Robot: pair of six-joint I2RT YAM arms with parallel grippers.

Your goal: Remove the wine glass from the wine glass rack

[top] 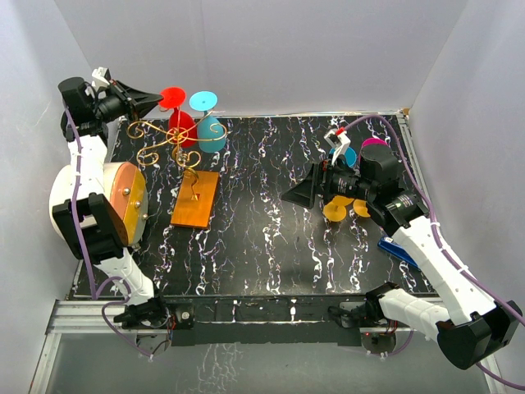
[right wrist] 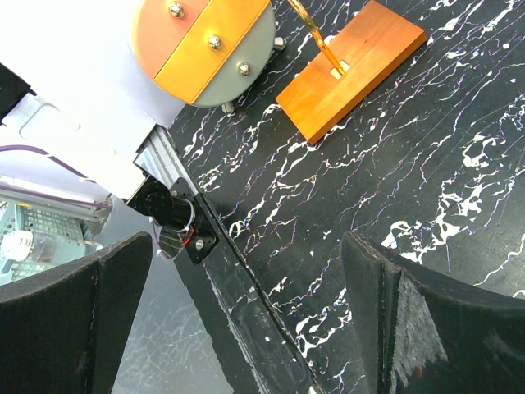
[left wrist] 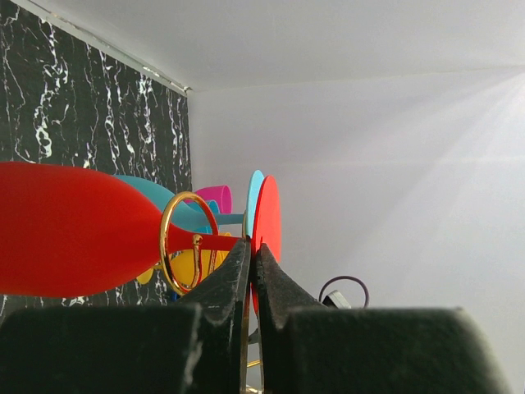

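Far left of the black, white-veined table (top: 271, 246): gold wire wine glass rack with curled scroll arms on a flat orange-brown wooden base (top: 195, 199), standing upright, thin stem rising from the base to the scrolls.

Hung on the far scrolls, side by side: red plastic wine glass (top: 181, 127) on the left, cyan plastic wine glass (top: 211, 133) just to its right. Neither lifted off.

From the left wrist view: red stem threaded through a round gold loop (left wrist: 189, 242), bowl on one side of the loop, flat round foot on the other. Cyan glass directly behind the red one, its foot edge-on beside the red foot.

Left gripper (top: 156, 100): raised at the far left, level with the red foot. Black fingers (left wrist: 221, 287) pressed together, the edge of the red foot clamped between them. Tips just beside the spot where red stem meets foot.

Right gripper (top: 287, 195): jaws spread wide, holding nothing. Hovering over the middle right of the table, pointed left toward the rack, well apart from it.

Under and behind the right arm: a cluster of yellow (top: 336, 209), blue (top: 346, 154) and magenta (top: 375, 143) plastic pieces, partly hidden.
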